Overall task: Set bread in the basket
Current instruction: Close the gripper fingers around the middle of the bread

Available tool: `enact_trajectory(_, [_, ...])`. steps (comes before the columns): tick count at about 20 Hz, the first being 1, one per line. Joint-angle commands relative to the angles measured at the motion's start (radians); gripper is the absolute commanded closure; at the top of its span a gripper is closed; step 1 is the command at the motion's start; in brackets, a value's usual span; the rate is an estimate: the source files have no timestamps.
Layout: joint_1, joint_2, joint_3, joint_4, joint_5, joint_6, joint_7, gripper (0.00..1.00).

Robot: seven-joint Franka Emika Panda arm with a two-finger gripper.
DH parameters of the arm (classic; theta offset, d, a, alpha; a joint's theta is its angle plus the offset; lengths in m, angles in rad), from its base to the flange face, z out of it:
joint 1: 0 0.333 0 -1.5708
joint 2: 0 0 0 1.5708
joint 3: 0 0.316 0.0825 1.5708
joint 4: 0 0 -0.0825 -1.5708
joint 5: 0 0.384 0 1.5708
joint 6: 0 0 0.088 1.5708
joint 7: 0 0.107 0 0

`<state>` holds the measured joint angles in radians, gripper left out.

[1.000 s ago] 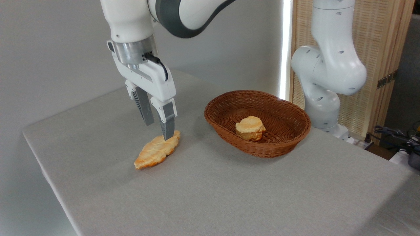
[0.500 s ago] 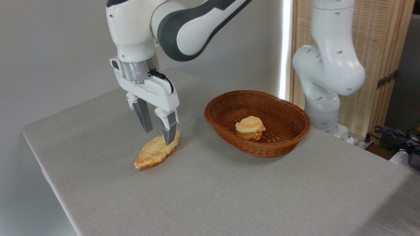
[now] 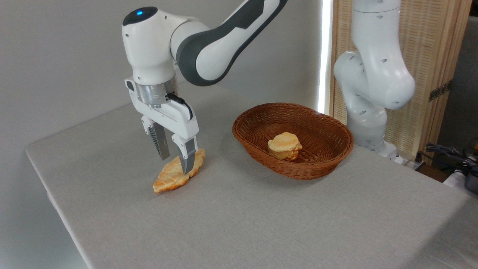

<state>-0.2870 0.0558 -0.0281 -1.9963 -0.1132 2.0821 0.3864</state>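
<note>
My hand (image 3: pixel 175 163) is down over the bread (image 3: pixel 175 175), fingers spread apart and straddling its middle, one on each side, not clamped on anything. The bread's lying flat on the grey desk (image 3: pixel 261 216), well left of the basket (image 3: pixel 325 157) and totally outside it. The basket's got a small round bun (image 3: pixel 285 146) sitting in the middle of it.
</note>
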Motion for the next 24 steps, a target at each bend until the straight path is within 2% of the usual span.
enact_trajectory(1, [-0.015, 0.019, -0.007, -0.001, -0.009, 0.030, -0.008, 0.00])
enact_trajectory(8, [-0.014, 0.036, -0.007, -0.003, 0.009, 0.027, 0.003, 0.00])
enact_trajectory(12, [-0.012, 0.035, -0.007, -0.003, 0.075, 0.001, 0.003, 0.00])
enact_trajectory(15, [-0.012, 0.032, -0.007, -0.001, 0.104, -0.028, 0.005, 0.00])
enact_trajectory(21, [-0.012, 0.035, -0.009, -0.003, 0.107, -0.028, 0.003, 0.00])
enact_trajectory(22, [-0.012, 0.035, -0.009, -0.003, 0.107, -0.028, 0.003, 0.04])
enact_trajectory(23, [-0.012, 0.035, -0.009, -0.003, 0.107, -0.028, 0.003, 0.19])
enact_trajectory(24, [-0.012, 0.033, -0.009, -0.001, 0.107, -0.028, 0.005, 0.40])
